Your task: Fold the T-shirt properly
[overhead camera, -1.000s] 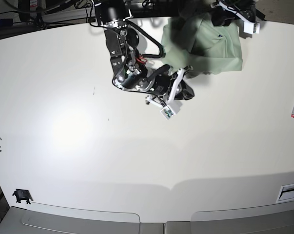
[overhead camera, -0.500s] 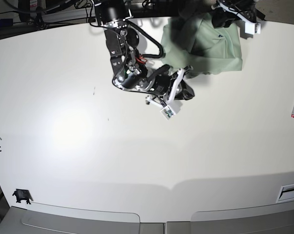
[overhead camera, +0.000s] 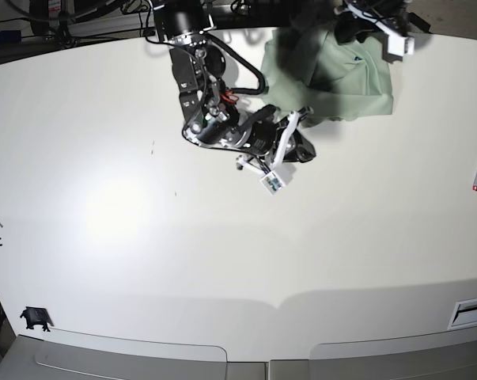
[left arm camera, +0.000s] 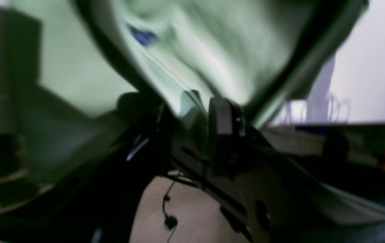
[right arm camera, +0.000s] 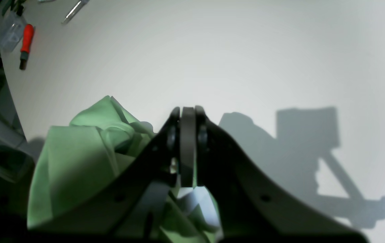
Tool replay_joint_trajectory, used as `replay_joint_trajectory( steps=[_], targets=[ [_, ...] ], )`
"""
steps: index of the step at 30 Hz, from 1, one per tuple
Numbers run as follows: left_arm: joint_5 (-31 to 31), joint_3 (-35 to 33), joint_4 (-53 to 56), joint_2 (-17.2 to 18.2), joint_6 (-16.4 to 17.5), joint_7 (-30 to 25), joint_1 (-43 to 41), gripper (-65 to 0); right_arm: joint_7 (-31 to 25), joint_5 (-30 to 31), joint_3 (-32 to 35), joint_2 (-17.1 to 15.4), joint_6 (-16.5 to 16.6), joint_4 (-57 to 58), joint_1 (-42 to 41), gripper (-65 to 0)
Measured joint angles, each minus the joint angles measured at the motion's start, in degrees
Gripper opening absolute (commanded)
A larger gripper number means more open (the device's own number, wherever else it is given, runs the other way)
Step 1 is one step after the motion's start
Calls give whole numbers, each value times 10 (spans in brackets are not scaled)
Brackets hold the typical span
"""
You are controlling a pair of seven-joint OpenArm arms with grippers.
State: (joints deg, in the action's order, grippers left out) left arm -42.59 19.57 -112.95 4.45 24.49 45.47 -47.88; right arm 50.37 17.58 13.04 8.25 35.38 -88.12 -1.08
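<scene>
- I see the T-shirt (overhead camera: 333, 71) bunched at the far edge of the desk (overhead camera: 222, 237).
- My left pincer (left arm camera: 197, 104) is pinching a fold of it.
- My right pincer (right arm camera: 188, 116) is pressed together on nothing, low beside the cloth's near edge.

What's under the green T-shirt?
The T-shirt lies bunched on the white table, so tabletop shows around it. Whether anything hides beneath the cloth cannot be seen. The left gripper sits on its far edge.
</scene>
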Motion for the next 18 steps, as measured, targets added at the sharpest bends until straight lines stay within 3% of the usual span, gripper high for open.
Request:
replay_joint_trajectory(
  steps=[3,7,18],
  targets=[
    [0,-4,0,0,1,-4,0,-650,0,0,0,0,0,0,0,-650],
    [0,21,-9,0,0,2,0,-650,1,-1,0,0,0,0,0,-650],
    [0,151,-140,3,3,103,-2,-650,0,-1,0,0,0,0,0,-650]
  ],
)
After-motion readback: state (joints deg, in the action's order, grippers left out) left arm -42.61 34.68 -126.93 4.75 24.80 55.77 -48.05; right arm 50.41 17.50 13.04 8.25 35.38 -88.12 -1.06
